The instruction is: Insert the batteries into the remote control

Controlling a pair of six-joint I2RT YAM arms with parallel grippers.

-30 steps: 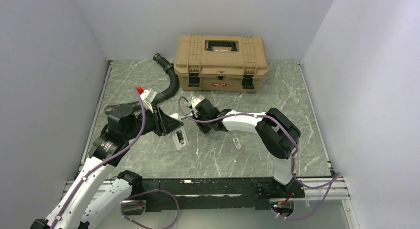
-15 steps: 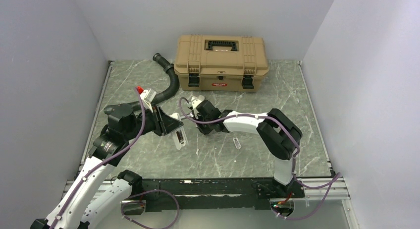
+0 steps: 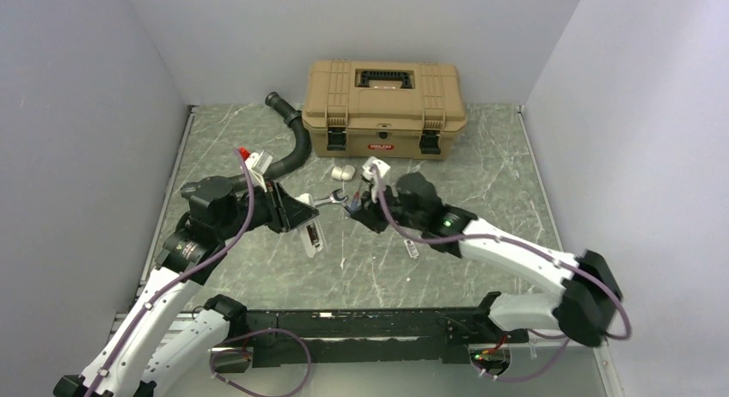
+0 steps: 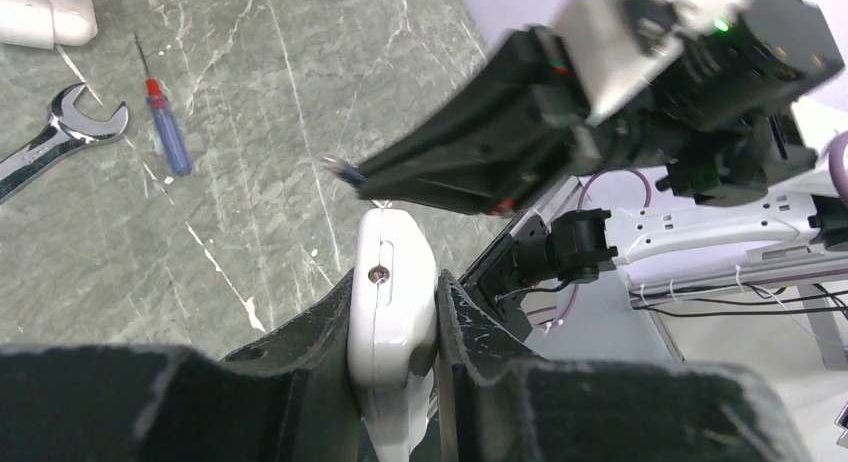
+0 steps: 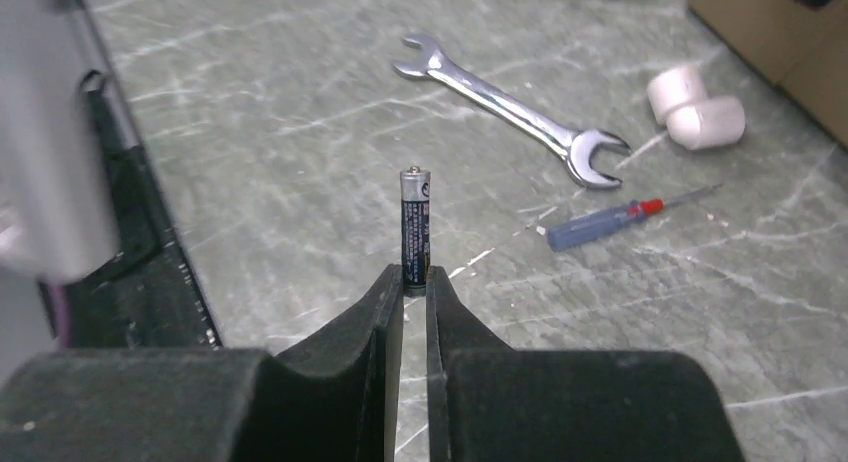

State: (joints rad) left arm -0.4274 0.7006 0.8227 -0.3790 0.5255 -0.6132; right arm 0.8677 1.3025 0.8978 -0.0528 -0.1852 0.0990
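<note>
My left gripper is shut on the remote control, a slim white handset held edge-on above the table, with a small screw showing in its side. From above, the remote control sticks out down and to the right of the left gripper. My right gripper is shut on the lower end of a dark battery, which stands upright out of its fingertips. The right gripper hangs just right of the remote, with the battery tip pointing toward it.
A wrench, a blue screwdriver with a red collar and a stubby white cylinder piece lie behind the grippers. A tan toolbox and a black hose stand at the back. A small slim labelled item lies under the right arm.
The right arm has swung its elbow far out to the right, and its gripper has drawn back from the white piece, now shut on the battery. The left arm holds still with the remote.
</note>
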